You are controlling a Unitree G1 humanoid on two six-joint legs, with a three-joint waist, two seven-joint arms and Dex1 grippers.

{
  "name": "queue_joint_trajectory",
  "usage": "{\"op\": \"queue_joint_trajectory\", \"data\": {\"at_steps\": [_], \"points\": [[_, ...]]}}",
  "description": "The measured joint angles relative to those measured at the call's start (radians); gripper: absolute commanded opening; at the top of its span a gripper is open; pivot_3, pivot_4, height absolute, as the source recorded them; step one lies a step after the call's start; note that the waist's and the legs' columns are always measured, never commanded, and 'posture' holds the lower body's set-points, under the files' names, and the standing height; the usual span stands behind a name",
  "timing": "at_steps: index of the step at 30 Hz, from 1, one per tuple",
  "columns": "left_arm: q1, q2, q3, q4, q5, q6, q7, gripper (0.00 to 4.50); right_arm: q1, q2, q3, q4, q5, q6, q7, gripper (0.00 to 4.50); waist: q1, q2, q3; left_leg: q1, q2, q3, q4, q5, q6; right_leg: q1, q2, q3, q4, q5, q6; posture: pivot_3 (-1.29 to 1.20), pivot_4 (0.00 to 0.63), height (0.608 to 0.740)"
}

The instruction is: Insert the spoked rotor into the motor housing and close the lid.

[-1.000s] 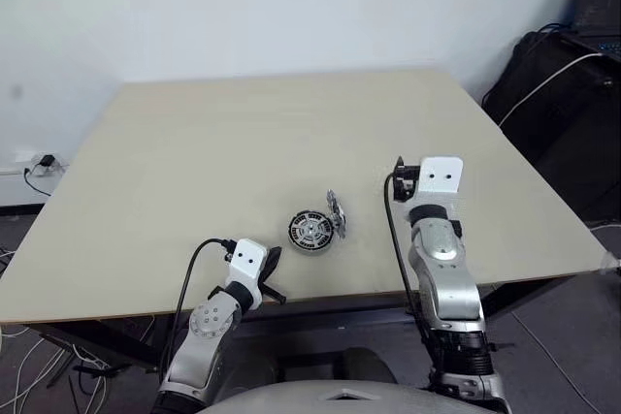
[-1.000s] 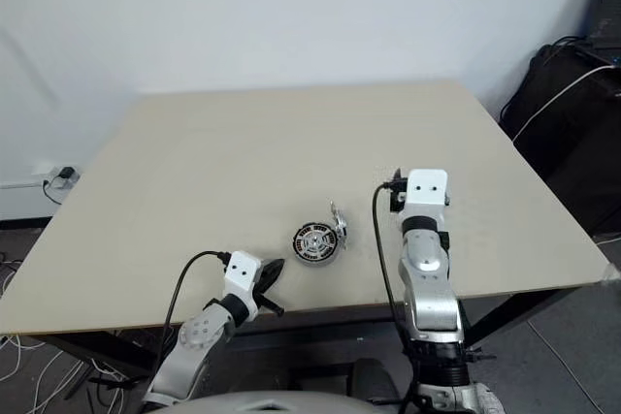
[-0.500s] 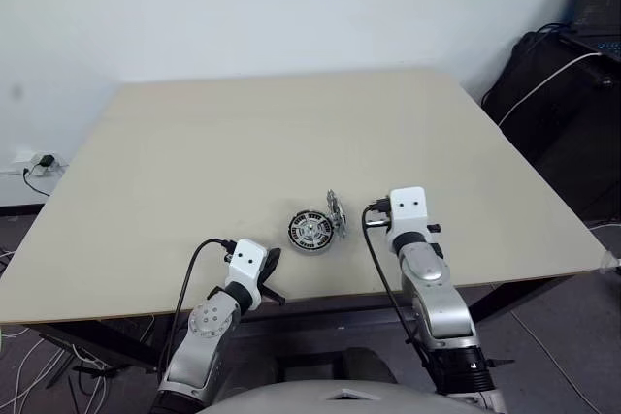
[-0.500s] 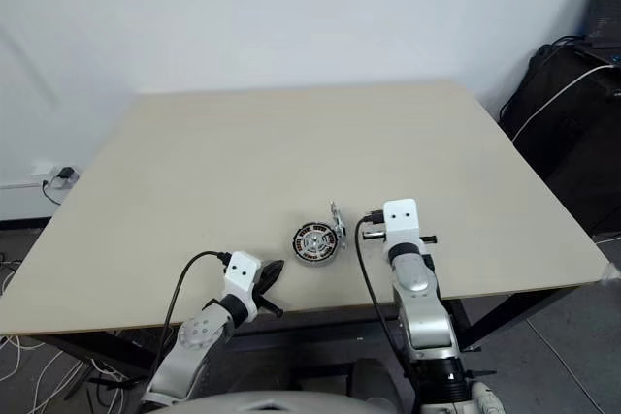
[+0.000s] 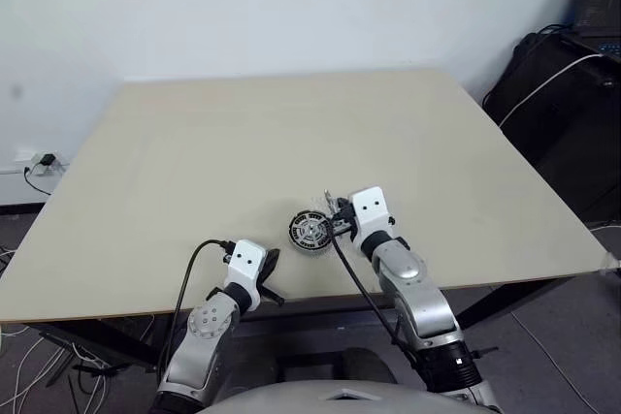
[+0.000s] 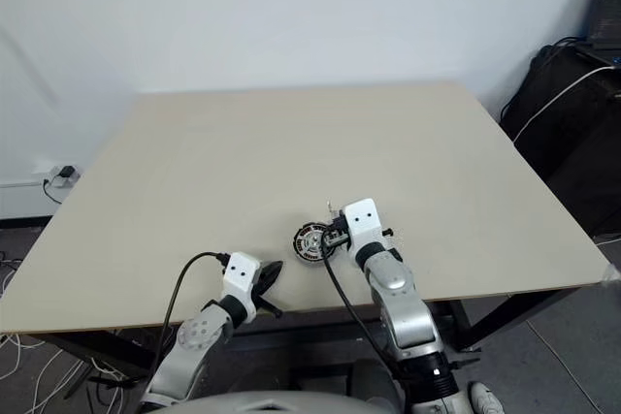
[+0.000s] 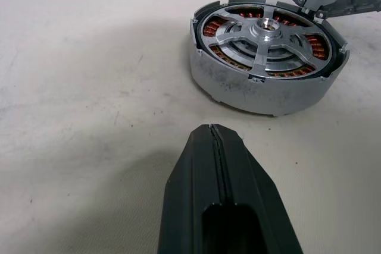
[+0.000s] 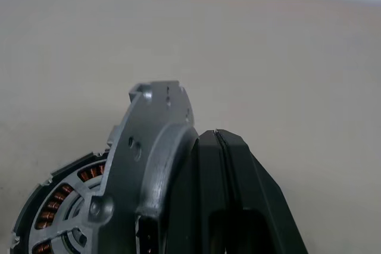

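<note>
The motor housing (image 7: 262, 90) is a low silver round part near the table's front edge, also seen at motor housing (image 5: 309, 231). The spoked rotor (image 7: 266, 28) lies inside it, with copper windings showing between the spokes. On the housing's right side the lid (image 8: 152, 147) stands tilted up on its edge. My right gripper (image 8: 217, 138) is shut, with its fingers close against the lid's outer face; right gripper (image 5: 338, 224) sits just right of the housing. My left gripper (image 7: 212, 132) is shut and empty, a short way in front of the housing.
The beige table (image 5: 243, 143) stretches wide behind the parts, and its front edge runs just under the left gripper (image 5: 276, 259). Black bags with a white cable (image 5: 553, 84) stand off the table's right side. A wall socket (image 5: 41, 162) is low on the left.
My right arm has swung left and down from the table's right side to the lid. The left arm, housing and lid have stayed put.
</note>
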Motion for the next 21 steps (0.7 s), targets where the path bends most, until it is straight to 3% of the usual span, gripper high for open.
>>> {"op": "queue_joint_trajectory", "data": {"at_steps": [21], "points": [[0.016, 0.021, 0.003, -0.024, 0.000, 0.015, 0.012, 0.00, -0.137, 0.083, 0.132, 0.380, -0.122, -0.174, -0.063, 0.03, -0.006, -0.002, -0.001, 0.003, 0.000, 0.000, 0.000, 0.000, 0.000, 0.001, 0.001, 0.000, 0.001, 0.000, 0.000, 0.00, 0.000, 0.740]]}}
